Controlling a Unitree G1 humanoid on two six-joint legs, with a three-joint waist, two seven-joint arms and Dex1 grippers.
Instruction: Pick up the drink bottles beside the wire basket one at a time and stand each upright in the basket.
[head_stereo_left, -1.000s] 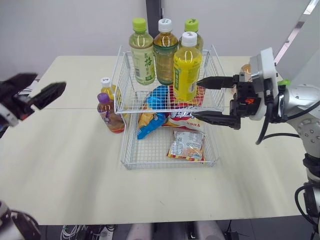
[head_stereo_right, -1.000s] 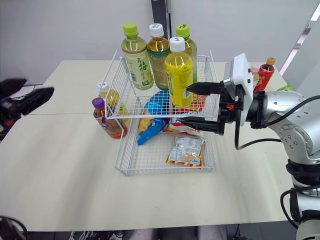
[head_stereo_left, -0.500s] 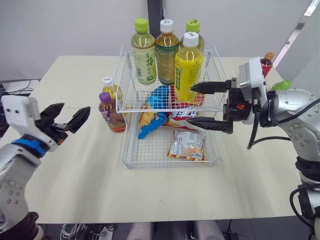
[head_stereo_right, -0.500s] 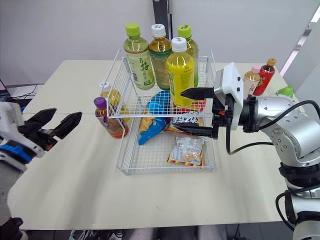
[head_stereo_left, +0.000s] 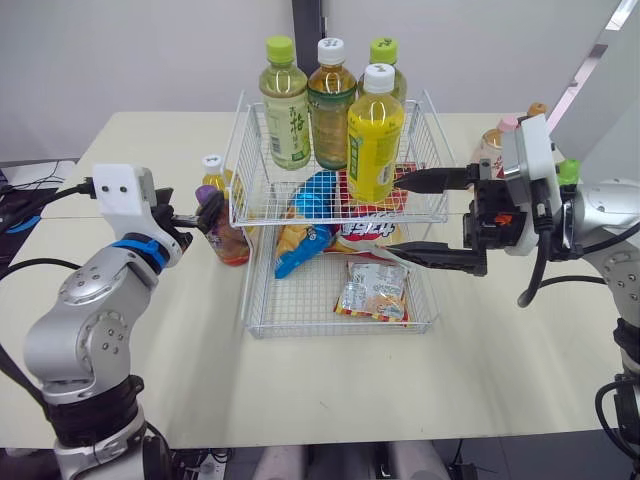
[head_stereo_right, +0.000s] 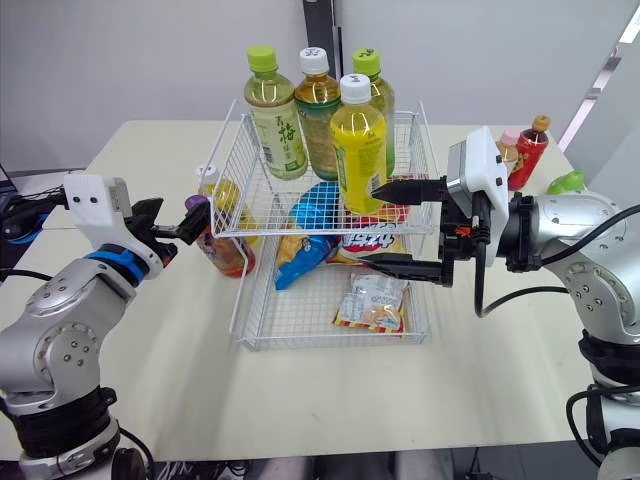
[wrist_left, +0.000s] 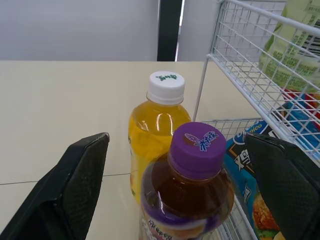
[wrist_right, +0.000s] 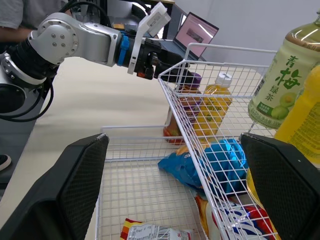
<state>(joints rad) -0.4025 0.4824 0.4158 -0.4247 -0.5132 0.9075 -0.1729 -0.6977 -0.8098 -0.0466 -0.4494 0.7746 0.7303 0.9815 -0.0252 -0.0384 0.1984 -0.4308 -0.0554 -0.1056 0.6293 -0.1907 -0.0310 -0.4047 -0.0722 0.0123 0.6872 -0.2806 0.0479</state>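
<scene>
The left pincer (head_stereo_right: 172, 216) is hovering wide open and holding nothing, its fingers (wrist_left: 75, 185) bracketing the purple-capped bottle (head_stereo_left: 225, 240), which is standing upright on the table (head_stereo_left: 150, 330) just beside the left wall of the wire basket (head_stereo_left: 262, 190). The grasp step is, by my reading, in hand: the next move is calling for closing on the body below the cap, then lifting straight up clear of the upper rim before crossing inward. A white-capped yellow bottle (wrist_left: 159, 120) is standing just behind the purple one, so pushing further in is risking a knock, and one finger is sitting close to the basket wire. Four bottles are already standing in the upper tier, leaving open room at its front left. The right pincer (head_stereo_left: 392, 220) is hanging open and empty at the basket's right side, well apart from the left arm's likely path
</scene>
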